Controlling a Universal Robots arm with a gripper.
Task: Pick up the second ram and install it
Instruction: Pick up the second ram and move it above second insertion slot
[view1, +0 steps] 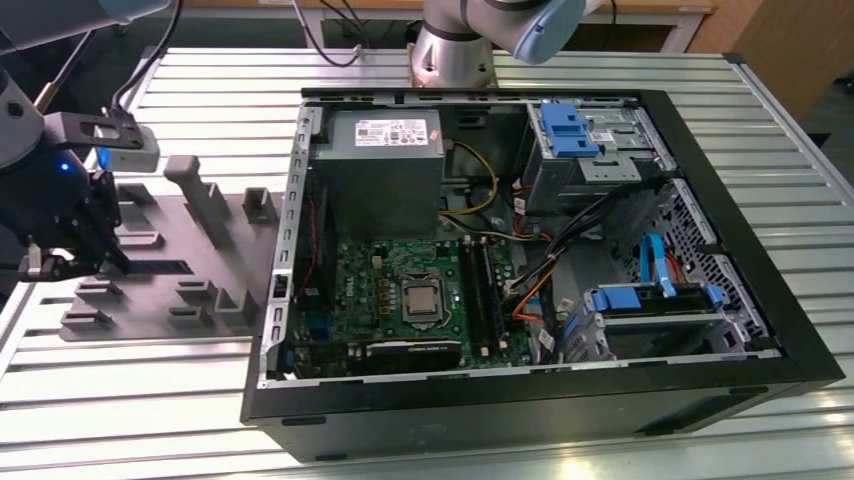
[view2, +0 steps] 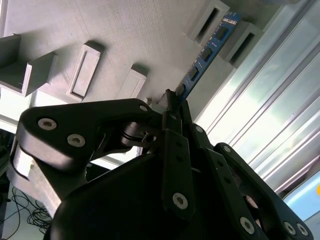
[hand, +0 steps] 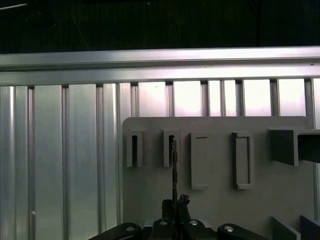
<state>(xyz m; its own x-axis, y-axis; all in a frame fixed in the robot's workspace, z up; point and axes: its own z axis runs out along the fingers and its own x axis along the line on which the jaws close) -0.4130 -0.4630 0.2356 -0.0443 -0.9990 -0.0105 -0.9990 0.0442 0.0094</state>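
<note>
My tool (view2: 172, 106) is clamped on the ram (view2: 207, 50). In the second wrist view the fingers press its flat faces, and the blue stick with dark chips runs out from them over the grey fixture (view2: 125, 35). In the first wrist view I see the ram edge-on, lined up with one of two narrow slots. Whether it touches the fixture I can't tell. In the exterior view the tool hangs at nine o'clock, pointing down over the fixture on the slatted table (view1: 200, 80). The arm (view1: 454, 45) reaches in from the top left, and the open case (view1: 534, 400) spans centre to three. The power supply (view1: 387, 170) carries a white label (view1: 387, 130), its print too small to read.
</note>
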